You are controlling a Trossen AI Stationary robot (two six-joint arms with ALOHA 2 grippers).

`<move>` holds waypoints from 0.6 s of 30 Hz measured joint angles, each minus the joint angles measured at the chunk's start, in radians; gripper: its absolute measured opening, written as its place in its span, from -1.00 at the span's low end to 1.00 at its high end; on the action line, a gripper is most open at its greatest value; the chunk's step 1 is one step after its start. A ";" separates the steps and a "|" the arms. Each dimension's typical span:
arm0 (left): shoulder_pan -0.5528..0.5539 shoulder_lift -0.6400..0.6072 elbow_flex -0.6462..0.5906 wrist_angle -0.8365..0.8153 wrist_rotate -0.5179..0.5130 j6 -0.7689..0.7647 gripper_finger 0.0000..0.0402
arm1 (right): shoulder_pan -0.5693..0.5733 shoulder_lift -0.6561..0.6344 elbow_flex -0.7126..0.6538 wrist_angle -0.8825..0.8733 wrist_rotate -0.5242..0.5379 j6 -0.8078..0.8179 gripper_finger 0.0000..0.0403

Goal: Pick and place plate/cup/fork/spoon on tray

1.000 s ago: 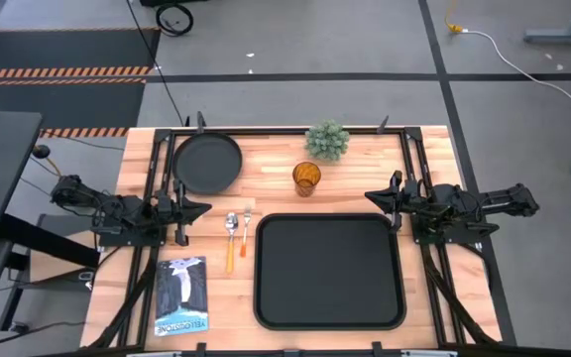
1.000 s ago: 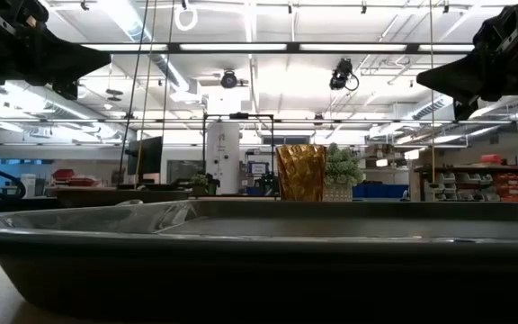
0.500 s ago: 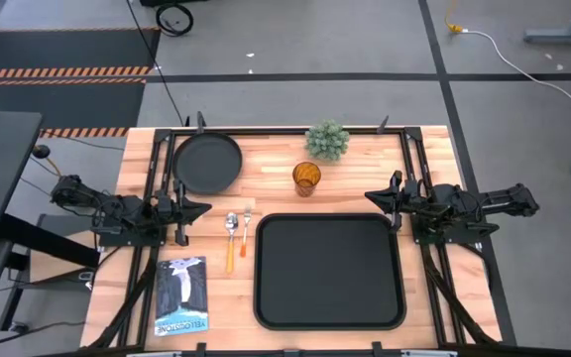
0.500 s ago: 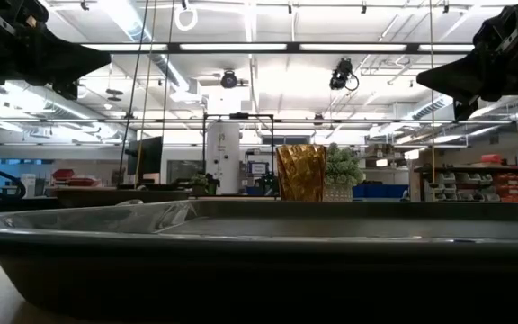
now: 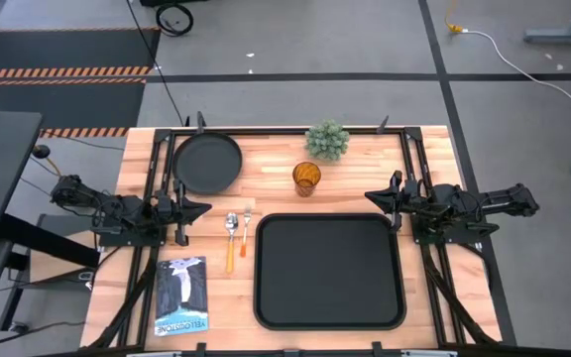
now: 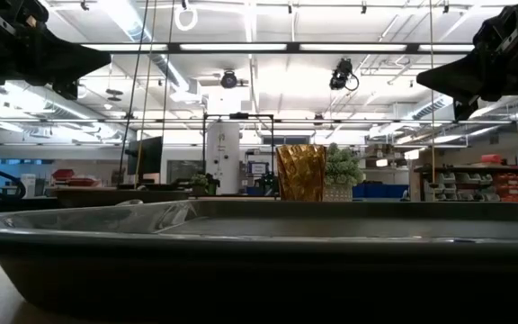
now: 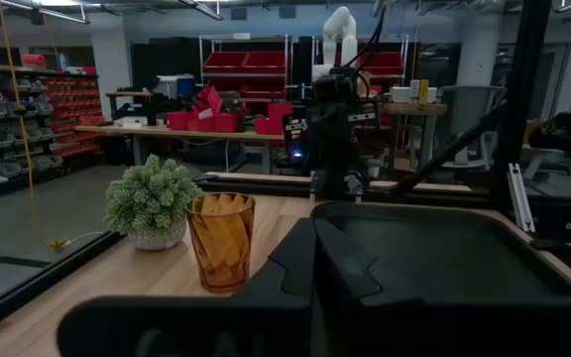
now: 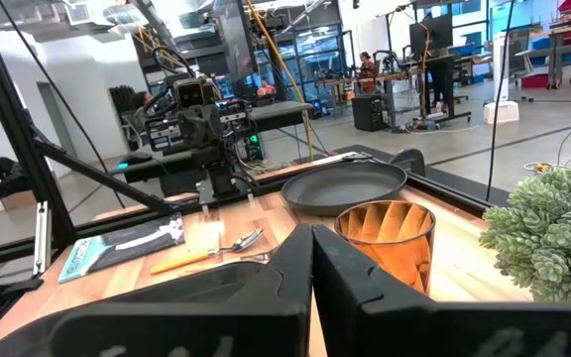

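The round black plate [image 5: 206, 164] lies flat at the table's far left. The amber cup [image 5: 306, 178] stands upright near the far middle, just beyond the tray. The spoon [image 5: 231, 238] and the fork [image 5: 245, 231] lie side by side on the wood left of the big black tray [image 5: 329, 270], orange handles toward the near edge. My left gripper [image 5: 204, 208] hovers shut at the left edge, level, between plate and spoon. My right gripper [image 5: 370, 197] hovers shut at the right edge, over the tray's far right corner. Neither holds anything.
A small potted plant [image 5: 327, 141] stands at the far edge beside the cup. A book [image 5: 181, 296] lies at the near left, next to the tray. Black frame rails [image 5: 157, 169] run along both side edges of the table.
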 joint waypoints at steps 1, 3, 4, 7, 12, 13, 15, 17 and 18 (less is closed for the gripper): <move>0.000 0.000 0.000 0.000 0.000 0.000 -0.97 | 0.000 0.000 0.000 0.000 0.000 0.000 -0.92; 0.000 0.000 0.000 0.000 0.000 0.000 -0.97 | 0.000 0.000 0.000 0.000 0.000 0.000 -0.92; 0.000 0.000 0.000 0.000 0.000 0.000 -0.97 | 0.000 0.000 0.000 0.000 0.000 -0.006 -0.92; 0.000 0.000 0.000 0.000 0.000 0.000 -0.97 | 0.000 0.000 0.000 0.020 0.002 -0.087 -0.92; 0.000 0.000 0.000 0.020 0.001 -0.138 -0.97 | -0.001 0.000 0.000 0.033 0.026 -0.150 -0.92; 0.000 0.000 0.000 0.022 0.000 -0.192 -0.97 | -0.001 0.000 0.000 0.048 0.045 -0.174 -0.92; 0.000 0.000 0.000 0.032 0.000 -0.282 -0.97 | -0.001 0.000 0.000 0.080 0.058 -0.208 -0.92; 0.004 0.000 0.000 0.043 0.000 -0.316 -0.97 | -0.001 0.000 0.000 0.125 0.058 -0.226 -0.92; 0.004 0.000 0.000 0.042 0.000 -0.321 -0.97 | -0.001 0.000 0.000 0.154 0.058 -0.233 -0.92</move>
